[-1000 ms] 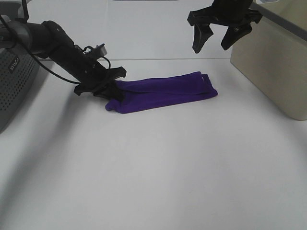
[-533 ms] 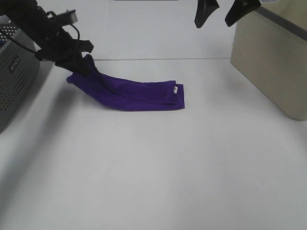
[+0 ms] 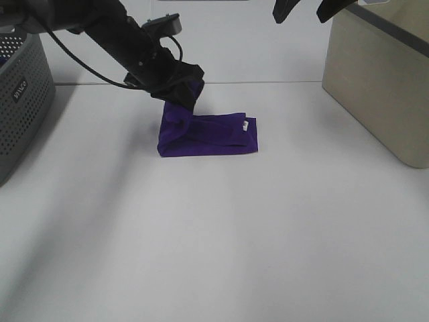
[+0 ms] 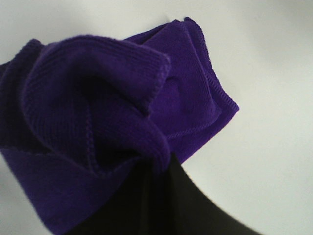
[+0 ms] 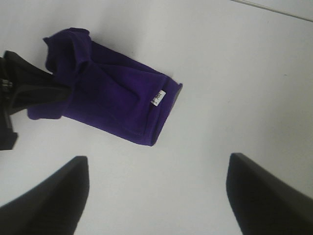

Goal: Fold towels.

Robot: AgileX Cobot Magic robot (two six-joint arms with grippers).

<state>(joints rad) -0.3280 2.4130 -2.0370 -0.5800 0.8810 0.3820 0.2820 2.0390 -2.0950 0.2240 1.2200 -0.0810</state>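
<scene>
white table (image 3: 221, 235), matte, plain, fills most of exterior high view. grey perforated basket (image 3: 20, 100) at left edge of table, wall dotted with small holes, pale lettering on its side, partly cut by frame. beige bin (image 3: 382, 94) at right edge, dark band along its top rim, rounded lower corner. pale wall (image 3: 228, 47) behind table.

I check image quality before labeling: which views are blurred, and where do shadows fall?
Left wrist view: the purple towel fills the frame, soft-focused. Right wrist view: the open right gripper fingertips are blurred, the white tag sharp. Exterior high view: soft shadow on the table left of the towel.
</scene>
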